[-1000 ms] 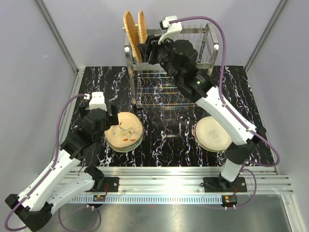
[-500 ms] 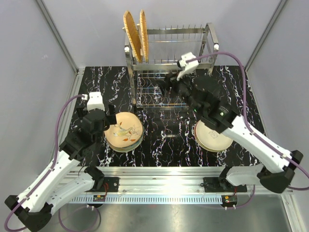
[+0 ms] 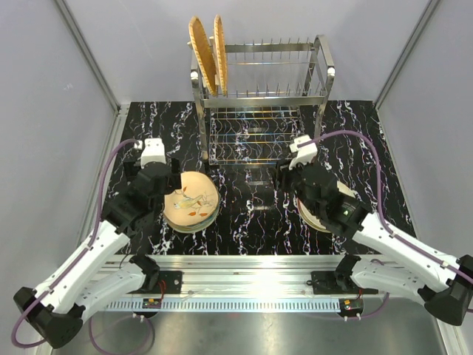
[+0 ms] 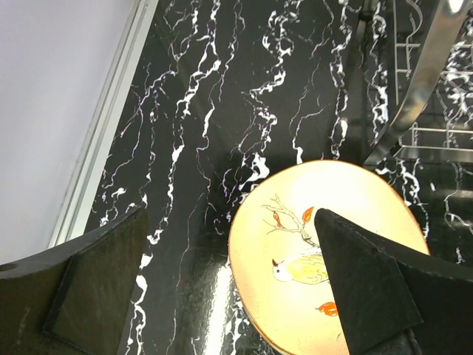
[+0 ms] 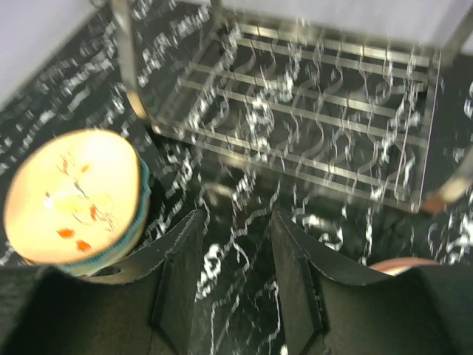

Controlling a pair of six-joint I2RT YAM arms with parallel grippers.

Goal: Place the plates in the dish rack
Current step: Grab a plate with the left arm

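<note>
The dish rack (image 3: 259, 96) stands at the far side of the black marbled desk (image 3: 251, 214). Two orange woven plates (image 3: 201, 52) stand on edge between the tines at the left end of its top tier, while the grid shelf below holds nothing. A stack of plates (image 3: 191, 201) topped by a cream one with a bird-and-branch print (image 4: 310, 251) lies on the desk near the rack's front left leg. The left gripper (image 4: 229, 222) hovers over this stack's left edge, its jaws spread wide and holding nothing. A second stack (image 3: 310, 218) lies to the right, mostly hidden under the right arm. The right gripper (image 5: 235, 244) hangs over bare desk between the two stacks, in front of the rack. Its jaws stand narrowly apart, and only desk shows in the gap.
</note>
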